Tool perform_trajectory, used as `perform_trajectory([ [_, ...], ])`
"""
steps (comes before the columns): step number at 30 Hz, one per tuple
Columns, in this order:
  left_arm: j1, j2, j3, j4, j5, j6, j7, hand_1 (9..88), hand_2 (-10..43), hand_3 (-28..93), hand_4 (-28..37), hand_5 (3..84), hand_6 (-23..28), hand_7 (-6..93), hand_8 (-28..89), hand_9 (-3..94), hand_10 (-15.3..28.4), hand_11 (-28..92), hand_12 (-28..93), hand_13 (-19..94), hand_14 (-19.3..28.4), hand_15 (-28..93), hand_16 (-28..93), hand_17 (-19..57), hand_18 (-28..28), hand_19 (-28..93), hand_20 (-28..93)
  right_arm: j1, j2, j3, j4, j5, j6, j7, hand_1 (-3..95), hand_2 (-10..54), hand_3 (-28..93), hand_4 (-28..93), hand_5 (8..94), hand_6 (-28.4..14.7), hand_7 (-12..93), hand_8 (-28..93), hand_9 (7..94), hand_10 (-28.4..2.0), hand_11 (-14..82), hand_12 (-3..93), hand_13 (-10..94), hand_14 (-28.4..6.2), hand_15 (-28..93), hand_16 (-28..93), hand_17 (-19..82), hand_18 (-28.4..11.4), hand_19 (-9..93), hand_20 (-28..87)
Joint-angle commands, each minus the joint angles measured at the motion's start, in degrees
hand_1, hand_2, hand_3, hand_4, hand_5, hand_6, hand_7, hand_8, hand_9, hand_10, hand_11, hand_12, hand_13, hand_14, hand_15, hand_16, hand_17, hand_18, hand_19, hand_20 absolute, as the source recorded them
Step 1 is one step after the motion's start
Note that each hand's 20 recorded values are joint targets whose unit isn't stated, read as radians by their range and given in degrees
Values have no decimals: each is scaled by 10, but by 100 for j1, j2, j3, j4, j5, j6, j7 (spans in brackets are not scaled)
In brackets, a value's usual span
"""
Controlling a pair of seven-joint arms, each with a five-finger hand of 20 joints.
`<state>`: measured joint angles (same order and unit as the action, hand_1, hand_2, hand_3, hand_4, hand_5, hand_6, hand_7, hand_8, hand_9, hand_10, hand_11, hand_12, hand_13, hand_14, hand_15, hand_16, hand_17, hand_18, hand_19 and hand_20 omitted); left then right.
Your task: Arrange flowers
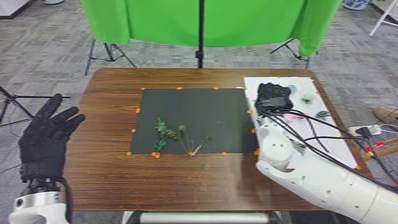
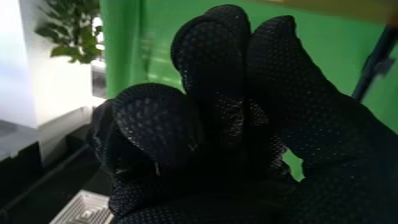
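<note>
The left hand [image 1: 44, 141] stands off the table's left edge in the head view, open with straight fingers. Over the upper part of the white board is the right hand [image 1: 274, 96], and the right wrist view shows the same right hand [image 2: 158, 120] shut, its fingers curled and thumb close to them, with no flower visible in it. Green leafy stems [image 1: 162, 134] and thinner sprigs [image 1: 182, 136] lie on the lower part of the black mat [image 1: 200, 107]. On the white board are a pink flower [image 1: 291, 115] and a pale green flower [image 1: 308, 98], partly beside the right hand.
Orange markers [image 1: 179, 88] line the mat on the brown table [image 1: 178, 185]. The white board [image 1: 342, 145] lies along the table's right side, under the right arm and its cables. Behind the table stands a green cloth [image 1: 160, 25] on a black stand.
</note>
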<state>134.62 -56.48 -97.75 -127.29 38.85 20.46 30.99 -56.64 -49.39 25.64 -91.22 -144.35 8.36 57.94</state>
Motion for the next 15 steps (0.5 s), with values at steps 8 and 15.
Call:
perform_trajectory([
  [8, 191, 41, 6, -43, -91, 106, 122, 203, 92, 747, -283, 348, 72, 97, -74, 334, 190, 293, 149, 224, 241, 552, -59, -95, 209, 443, 304, -858, -301, 1902, -1279, 1563, -2306, 466, 362, -76, 730, -235, 793, -80, 176, -105, 836, -156, 420, 192, 796, -107, 725, 165, 457, -262, 932, 525],
  [15, 146, 40, -17, -20, -45, 75, 66, 205, 92, 748, -283, 348, 72, 98, -74, 333, 190, 293, 148, 224, 240, 553, -59, -95, 208, 443, 303, -987, -499, 2090, -1290, 2060, -3151, 788, 316, -59, 682, -223, 802, -108, 152, -97, 829, -180, 395, 190, 777, -128, 740, 159, 455, -281, 932, 549],
])
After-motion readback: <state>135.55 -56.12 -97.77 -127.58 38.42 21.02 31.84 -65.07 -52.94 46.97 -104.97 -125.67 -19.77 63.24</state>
